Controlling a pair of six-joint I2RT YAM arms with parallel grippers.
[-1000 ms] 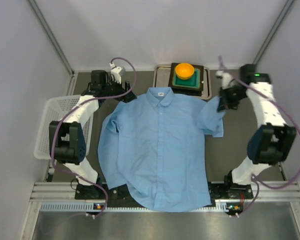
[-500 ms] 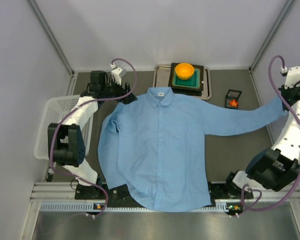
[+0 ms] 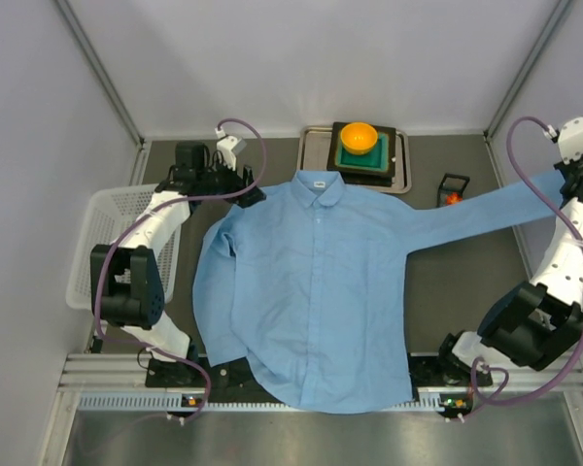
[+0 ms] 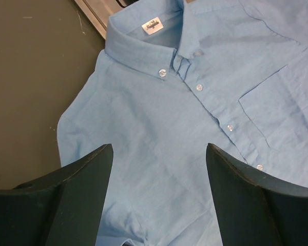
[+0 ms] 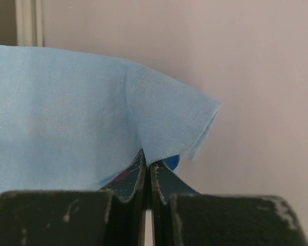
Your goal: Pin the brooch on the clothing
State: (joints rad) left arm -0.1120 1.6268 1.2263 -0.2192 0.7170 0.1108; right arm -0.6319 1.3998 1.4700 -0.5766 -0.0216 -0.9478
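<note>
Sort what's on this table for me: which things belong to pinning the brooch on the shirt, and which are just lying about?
In the job: light blue shirt, its sleeve clamped in the right arm's shut jaws; red-orange brooch in a small black stand beside that sleeve.
Lying about: orange bowl on a green block; metal tray under them; white basket at the left.

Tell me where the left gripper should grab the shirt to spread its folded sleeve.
Probably the folded sleeve at the outer edge of the shirt, approached low from the side of the white basket. It lies doubled against the body, giving a lip to pinch; the chest is flat. The left gripper is open above that shoulder.
</note>
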